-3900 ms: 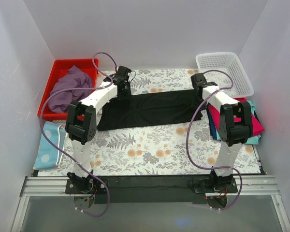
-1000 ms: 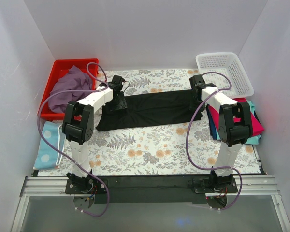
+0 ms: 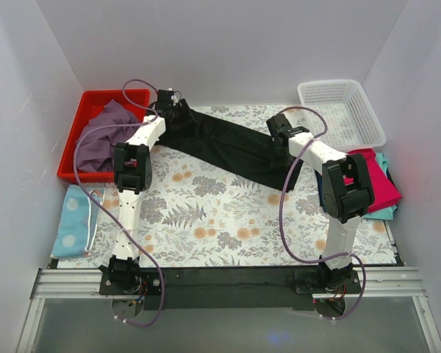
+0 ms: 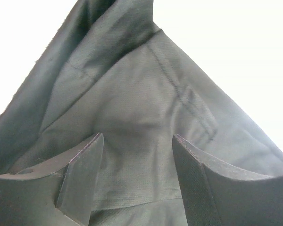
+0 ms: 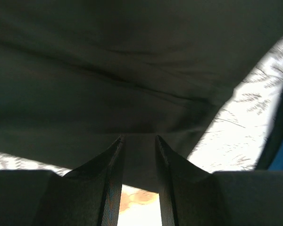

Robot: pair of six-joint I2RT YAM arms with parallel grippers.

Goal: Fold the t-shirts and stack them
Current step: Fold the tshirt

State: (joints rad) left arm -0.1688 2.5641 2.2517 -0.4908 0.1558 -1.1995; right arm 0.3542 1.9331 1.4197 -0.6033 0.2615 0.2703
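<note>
The large black t-shirt stretches as a long band slanting from the back left down to the mid right of the flowered table. My left gripper is part open at its back-left end. In the left wrist view a thick fold of the black t-shirt fills the wide gap of that gripper. My right gripper is a little open at the shirt's right part, and dark cloth lies at its fingertips. A dusty purple t-shirt lies crumpled in the red bin.
A white basket stands at the back right. Folded magenta, teal and dark blue shirts are piled at the right edge beside the right arm. A light-blue dotted cloth lies at the left edge.
My left gripper has moved toward the back and my right one left, with the black shirt. It lay straight across the table and now slants, its left end up by the red bin.
</note>
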